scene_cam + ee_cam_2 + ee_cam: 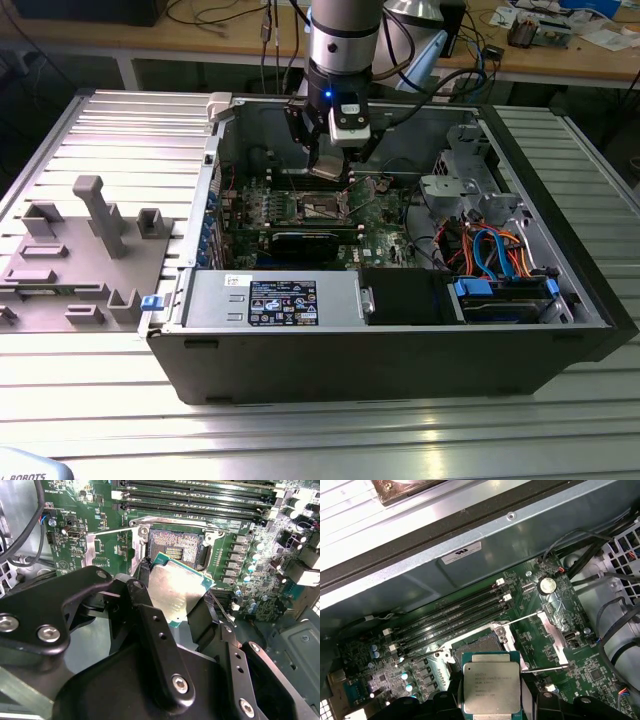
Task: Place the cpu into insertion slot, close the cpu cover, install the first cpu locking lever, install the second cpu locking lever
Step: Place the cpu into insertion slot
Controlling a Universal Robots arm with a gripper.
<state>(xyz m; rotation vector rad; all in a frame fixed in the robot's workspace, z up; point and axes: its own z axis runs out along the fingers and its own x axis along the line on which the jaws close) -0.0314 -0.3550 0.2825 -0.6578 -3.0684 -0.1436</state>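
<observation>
Item: cpu. Flat square chip, silver-grey lid, green edge.
Loc: clamped by opposite side edges in gripper, tilted, just above insertion slot, not seated.
cpu cover: flipped open beside the slot.
Handling (est.): light, rigid, slick lid, fragile underside. Hold by edges only.

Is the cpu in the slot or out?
Out. The gripper holds the cpu above the slot, whose dark pin field lies bare. The cover is swung open beside it.
</observation>
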